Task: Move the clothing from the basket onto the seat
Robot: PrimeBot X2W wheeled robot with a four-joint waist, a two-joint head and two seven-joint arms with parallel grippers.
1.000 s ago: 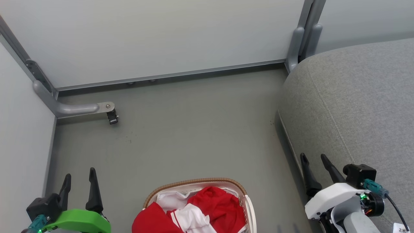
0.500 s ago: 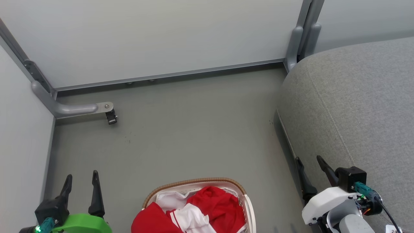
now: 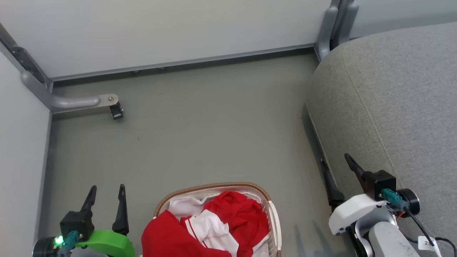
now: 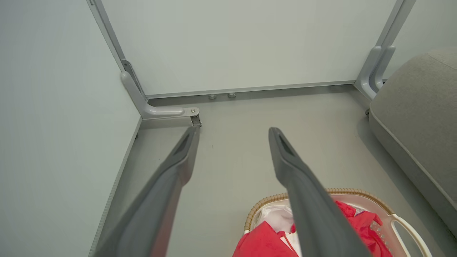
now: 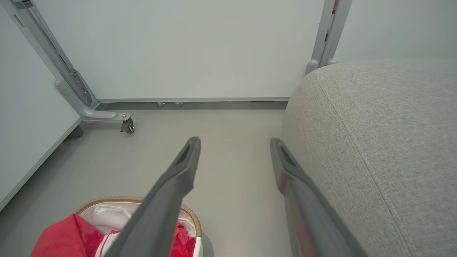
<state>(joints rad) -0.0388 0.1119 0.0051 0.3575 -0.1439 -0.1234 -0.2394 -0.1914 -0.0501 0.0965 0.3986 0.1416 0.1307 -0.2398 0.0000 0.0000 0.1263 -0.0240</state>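
Since both grippers hang wide open and empty, the left gripper point(image 3: 108, 186) beside the basket point(image 3: 214, 185) and the right gripper point(image 3: 335, 158) near the edge of the seat point(image 3: 392, 107), a good first pick would plunge into the red clothing point(image 3: 235, 217) heaped in the basket, pinching a raised fold away from the woven rim. Open floor point(image 3: 214, 125) lies beyond; the caster point(image 3: 116, 111) and wall panel point(image 3: 178, 28) stand close together.

Dark long-fingered left claw point(image 3: 108, 186), green shell point(image 3: 103, 243); matching right claw point(image 3: 334, 158), white shell point(image 3: 351, 212), teal connector point(image 3: 391, 196).
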